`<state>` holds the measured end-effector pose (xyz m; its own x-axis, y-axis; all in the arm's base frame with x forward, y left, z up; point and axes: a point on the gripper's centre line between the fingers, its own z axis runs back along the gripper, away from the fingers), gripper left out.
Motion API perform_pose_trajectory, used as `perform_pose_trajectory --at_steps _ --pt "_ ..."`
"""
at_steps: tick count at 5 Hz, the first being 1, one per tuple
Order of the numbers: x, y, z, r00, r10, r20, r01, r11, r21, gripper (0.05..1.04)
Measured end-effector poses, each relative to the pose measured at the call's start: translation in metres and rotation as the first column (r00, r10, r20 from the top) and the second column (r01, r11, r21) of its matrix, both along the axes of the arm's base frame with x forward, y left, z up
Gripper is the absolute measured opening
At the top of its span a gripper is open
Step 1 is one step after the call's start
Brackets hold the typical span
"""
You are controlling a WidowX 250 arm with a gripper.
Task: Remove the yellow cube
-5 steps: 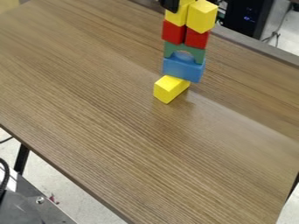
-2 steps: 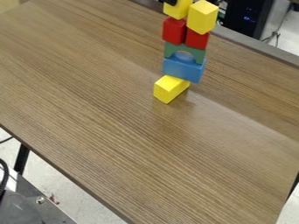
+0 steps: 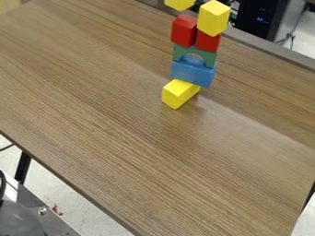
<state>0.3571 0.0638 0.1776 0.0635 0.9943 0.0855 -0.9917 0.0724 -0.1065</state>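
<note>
Above a red block (image 3: pixel 184 31) hangs a yellow cube (image 3: pixel 179 4) (claw open or closed, I can't tell)

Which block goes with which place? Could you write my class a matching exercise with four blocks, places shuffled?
Column 1
1. Green arch block
2. Blue block
3. Yellow cube at the view's top edge
4. Red block on the picture's left

Column 2
A. Beside another red block
B. Directly under the arch
C. Raised off the stack
D. Directly on top of the blue block

Pairs: 1-D, 2-B, 3-C, 4-A
</note>
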Motion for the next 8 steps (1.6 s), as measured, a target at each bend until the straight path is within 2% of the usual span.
perform_pose_trajectory --at_steps 2,4,5,6,7,8 --pt "-0.009 0.049 -0.006 1.000 -0.011 0.012 0.011 1.000 0.011 0.545" --pt "-0.027 0.110 -0.028 0.999 -0.028 0.028 0.028 1.000 0.004 0.545" --pt "-0.030 0.127 -0.061 0.994 -0.109 0.017 0.109 0.994 0.004 0.545" --pt "-0.029 0.136 -0.085 0.978 -0.205 -0.030 0.206 0.978 0.023 0.545" --pt "-0.031 0.137 -0.106 0.966 -0.245 -0.087 0.245 0.969 -0.013 0.545" --pt "-0.025 0.144 -0.116 0.964 -0.255 -0.078 0.258 0.965 0.032 0.545"
